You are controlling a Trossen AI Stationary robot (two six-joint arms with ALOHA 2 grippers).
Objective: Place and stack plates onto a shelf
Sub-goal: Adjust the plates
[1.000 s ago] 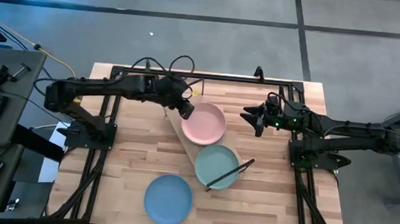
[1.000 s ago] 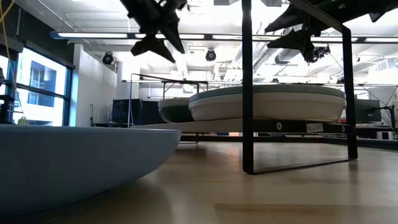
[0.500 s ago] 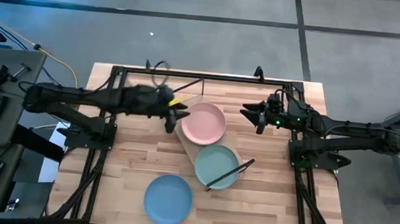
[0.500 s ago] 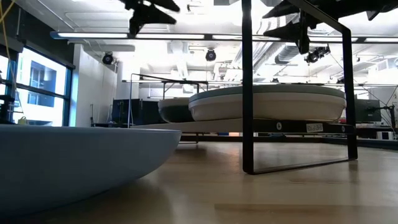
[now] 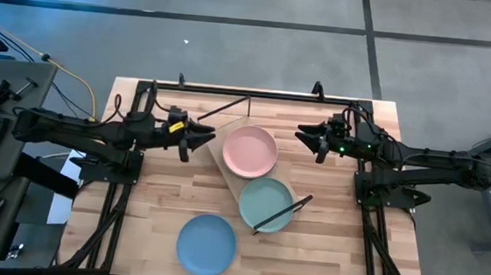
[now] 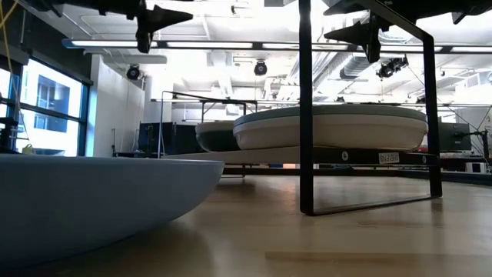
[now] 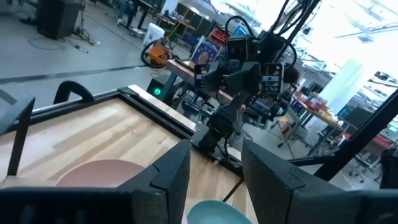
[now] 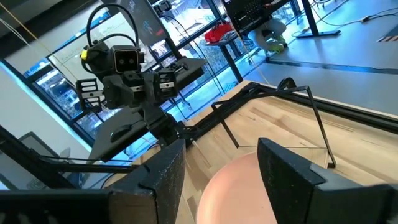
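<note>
Nearest the low camera sits the light blue plate (image 5: 206, 244), matte and shallow, alone on the tabletop (image 5: 162, 192) at the front edge and well apart from both sets of jaws. Beyond it the sage green plate (image 5: 267, 203) rests on the near end of the shelf (image 5: 220, 153), a pale wood board set at a slant, with a thin dark frame rod crossing the plate's rim. Farther along the board lies the pink plate (image 5: 250, 151), round, clean and flat.

The pink plate sits between the two grippers. The left gripper (image 5: 203, 135) hangs just beside the plate's far-left rim, its jaws parted a moderate way with nothing between them. A second ago it was right at the pink plate's edge; it has since drawn back toward its own side and risen a little. The right gripper (image 5: 308, 141) hovers off the plate's other side, fingers spread and empty, where it was before. None of the plates has shifted.
</note>
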